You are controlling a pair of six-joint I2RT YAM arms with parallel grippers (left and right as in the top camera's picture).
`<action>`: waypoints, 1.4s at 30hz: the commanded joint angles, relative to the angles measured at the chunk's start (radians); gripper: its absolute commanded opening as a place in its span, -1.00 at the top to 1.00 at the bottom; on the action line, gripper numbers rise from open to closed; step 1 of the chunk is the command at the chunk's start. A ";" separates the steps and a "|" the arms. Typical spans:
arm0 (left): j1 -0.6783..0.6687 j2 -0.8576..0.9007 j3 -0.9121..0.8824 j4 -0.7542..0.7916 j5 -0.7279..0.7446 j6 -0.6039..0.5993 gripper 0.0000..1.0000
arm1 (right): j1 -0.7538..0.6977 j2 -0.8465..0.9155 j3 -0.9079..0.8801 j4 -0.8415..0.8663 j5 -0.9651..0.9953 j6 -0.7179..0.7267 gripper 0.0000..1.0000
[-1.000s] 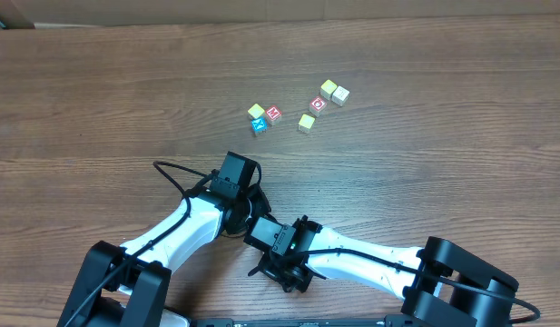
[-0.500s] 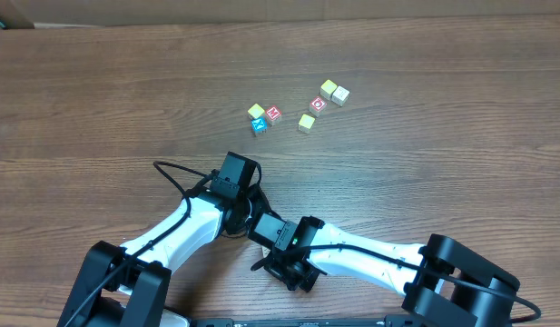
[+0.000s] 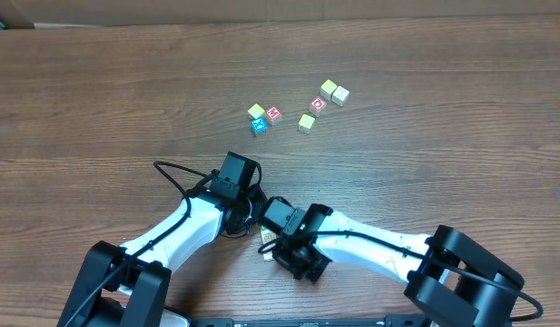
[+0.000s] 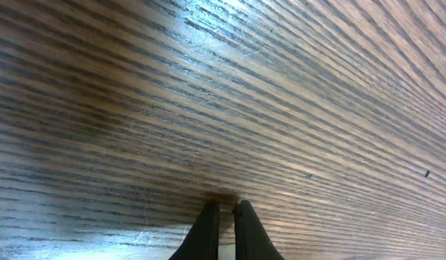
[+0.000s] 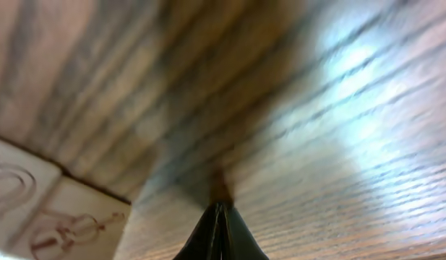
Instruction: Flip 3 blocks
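Observation:
Both arms are folded low at the table's near edge. My left gripper is shut with nothing in it, its tips touching bare wood; from overhead it lies under its wrist. My right gripper is also shut and empty, tips on the wood. Two pale blocks with reddish line drawings lie side by side just left of it. From overhead, a green-and-white block edge and a pale one peek out beside the right wrist. The rest of them is hidden by the arm.
Farther back on the table lie other cubes: a yellow-topped one, a red M, a blue one, a red O, a yellow-green pair and a pale one. A black cable loops by the left arm.
My right wrist has slid slightly back and away from the left arm, uncovering the small blocks at its left side. The left arm has not moved.

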 commanded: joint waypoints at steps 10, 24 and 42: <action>-0.013 0.022 -0.020 0.006 -0.068 0.029 0.91 | -0.067 0.014 -0.018 -0.005 0.077 -0.059 0.93; -0.011 0.022 -0.020 0.018 -0.092 0.021 0.91 | -0.067 0.014 -0.018 -0.006 0.074 -0.074 0.93; 0.177 0.022 -0.020 0.017 -0.071 0.055 0.92 | -0.195 0.014 -0.018 -0.005 0.085 -0.166 0.92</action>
